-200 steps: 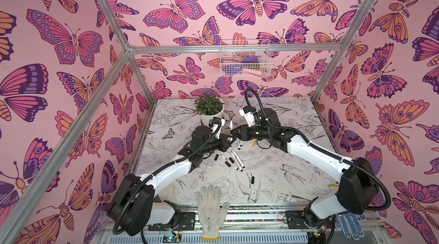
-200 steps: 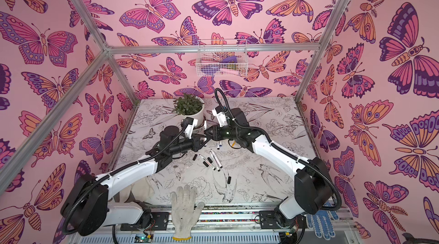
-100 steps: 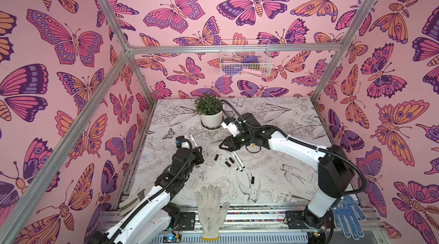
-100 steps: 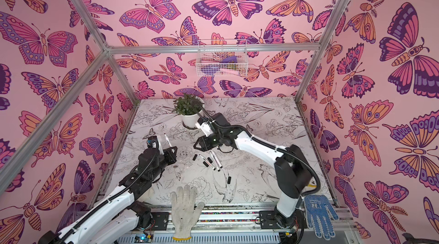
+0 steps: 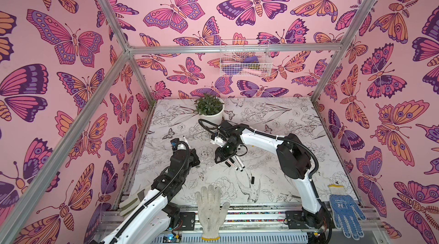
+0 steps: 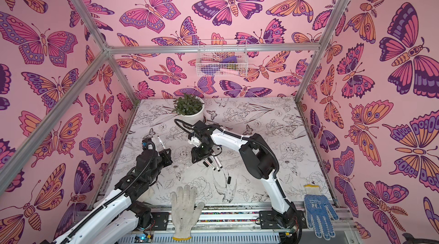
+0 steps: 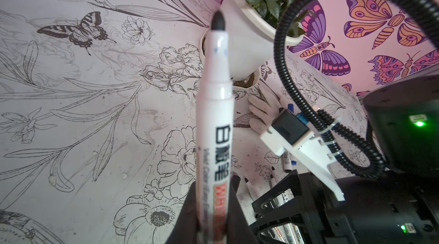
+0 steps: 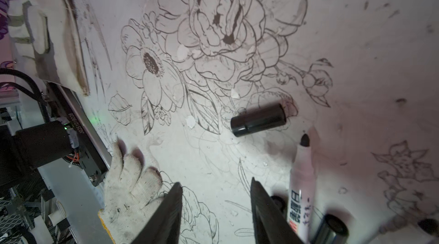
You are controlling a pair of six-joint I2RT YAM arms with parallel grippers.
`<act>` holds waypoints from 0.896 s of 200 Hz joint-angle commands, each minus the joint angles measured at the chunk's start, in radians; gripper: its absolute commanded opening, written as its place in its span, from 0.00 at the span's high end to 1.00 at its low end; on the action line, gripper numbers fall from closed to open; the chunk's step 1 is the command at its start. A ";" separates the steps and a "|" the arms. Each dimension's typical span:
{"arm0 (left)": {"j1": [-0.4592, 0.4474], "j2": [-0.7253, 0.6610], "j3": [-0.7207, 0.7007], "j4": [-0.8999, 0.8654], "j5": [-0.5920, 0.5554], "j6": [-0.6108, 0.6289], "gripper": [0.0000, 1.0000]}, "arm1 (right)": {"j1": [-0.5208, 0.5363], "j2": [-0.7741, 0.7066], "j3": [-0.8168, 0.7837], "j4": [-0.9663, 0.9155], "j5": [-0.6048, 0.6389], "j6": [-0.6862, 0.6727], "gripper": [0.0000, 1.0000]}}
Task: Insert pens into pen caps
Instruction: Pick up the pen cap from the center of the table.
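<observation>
Pink butterfly walls around a table (image 5: 273,117) printed with black-line flowers.

Clamped low on the barrel between the left fingers (image 7: 187,219) of the left gripper (image 7: 213,188): a white pen (image 7: 213,112), uncapped, black tip pointing straight away from the wrist. In both top views, raised off the table near its left side, well apart from everything loose.

Ahead of the right gripper (image 8: 215,182), flat on the table: a black cap (image 8: 259,119), apart from both fingertips. Spread and grasping nothing: the right fingers (image 8: 166,214), only bare table between. Just beside the outer face of one finger, a second pen (image 8: 300,183), flat, uncapped, black tip near the cap without touching. Beside that barrel, a dark cylinder end (image 8: 332,228), too blurred to tell cap from capped pen.

In a top view, right gripper low over a bunch of pens (image 5: 235,163) mid-table; a lone cap (image 5: 253,180) between that bunch and the front edge.

Farther out: potted plant (image 5: 210,112) at the back, white glove (image 5: 211,207) over the front edge, blue-dotted glove (image 5: 344,209) at the front right corner, wire basket (image 5: 244,61) on the back wall.
</observation>
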 commanded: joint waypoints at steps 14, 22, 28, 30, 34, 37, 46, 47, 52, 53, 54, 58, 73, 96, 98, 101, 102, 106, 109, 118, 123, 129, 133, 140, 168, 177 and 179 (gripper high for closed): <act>0.010 -0.035 0.017 -0.039 -0.016 0.026 1.00 | 0.017 0.076 0.100 -0.118 0.071 -0.014 0.51; 0.011 -0.040 0.017 -0.043 -0.016 0.029 1.00 | 0.018 0.092 0.126 -0.129 0.084 -0.011 0.51; 0.012 -0.044 0.017 -0.048 -0.017 0.030 1.00 | 0.020 0.104 0.144 -0.136 0.095 -0.008 0.51; 0.012 -0.046 0.016 -0.048 -0.017 0.031 1.00 | 0.020 0.108 0.151 -0.139 0.099 -0.008 0.50; 0.012 -0.047 0.017 -0.053 -0.019 0.031 1.00 | 0.021 0.117 0.164 -0.144 0.107 -0.007 0.50; 0.012 -0.049 0.017 -0.054 -0.019 0.031 1.00 | 0.025 0.123 0.176 -0.150 0.114 -0.007 0.50; 0.014 -0.053 0.016 -0.059 -0.019 0.032 1.00 | 0.032 0.141 0.207 -0.165 0.141 -0.006 0.50; 0.014 -0.053 0.016 -0.059 -0.019 0.032 1.00 | 0.033 0.145 0.210 -0.166 0.144 -0.006 0.50; 0.013 -0.055 0.017 -0.061 -0.019 0.032 1.00 | 0.038 0.156 0.228 -0.176 0.157 -0.009 0.50; 0.014 -0.056 0.017 -0.063 -0.019 0.032 1.00 | 0.039 0.158 0.232 -0.178 0.158 -0.009 0.50; 0.014 -0.056 0.017 -0.063 -0.019 0.032 1.00 | 0.040 0.160 0.236 -0.179 0.161 -0.009 0.50; 0.014 -0.057 0.016 -0.064 -0.019 0.032 1.00 | 0.045 0.170 0.248 -0.187 0.173 -0.011 0.50; 0.015 -0.064 0.014 -0.067 -0.021 0.031 1.00 | 0.063 0.200 0.290 -0.208 0.214 -0.010 0.50; 0.015 -0.068 0.010 -0.069 -0.019 0.031 1.00 | 0.086 0.236 0.338 -0.242 0.293 -0.013 0.50; 0.015 -0.068 0.009 -0.069 -0.018 0.031 1.00 | 0.087 0.238 0.341 -0.244 0.299 -0.014 0.50; 0.015 -0.068 0.009 -0.068 -0.017 0.031 1.00 | 0.090 0.239 0.344 -0.246 0.307 -0.015 0.50; 0.015 -0.068 0.009 -0.069 -0.017 0.031 1.00 | 0.091 0.241 0.346 -0.247 0.316 -0.016 0.50; 0.015 -0.068 0.008 -0.068 -0.017 0.031 1.00 | 0.094 0.243 0.350 -0.249 0.327 -0.017 0.50; 0.015 -0.067 0.007 -0.069 -0.017 0.029 1.00 | 0.098 0.243 0.351 -0.248 0.349 -0.017 0.50; 0.017 -0.065 0.008 -0.068 -0.015 0.031 1.00 | 0.102 0.248 0.356 -0.246 0.383 -0.016 0.51; 0.017 -0.064 0.008 -0.069 -0.014 0.031 1.00 | 0.106 0.250 0.359 -0.244 0.404 -0.011 0.51; 0.017 -0.062 0.009 -0.068 -0.014 0.032 1.00 | 0.106 0.253 0.364 -0.241 0.417 -0.004 0.51; 0.016 -0.061 0.009 -0.069 -0.013 0.032 1.00 | 0.106 0.254 0.366 -0.239 0.422 -0.001 0.51; 0.016 -0.060 0.012 -0.068 -0.011 0.035 1.00 | 0.106 0.261 0.369 -0.234 0.429 0.008 0.51; 0.019 -0.055 0.017 -0.067 -0.002 0.041 1.00 | 0.106 0.283 0.398 -0.229 0.450 0.036 0.52; 0.019 -0.053 0.019 -0.067 0.001 0.043 1.00 | 0.107 0.290 0.414 -0.233 0.446 0.039 0.52; 0.019 -0.053 0.018 -0.067 0.002 0.043 1.00 | 0.106 0.292 0.418 -0.233 0.447 0.040 0.52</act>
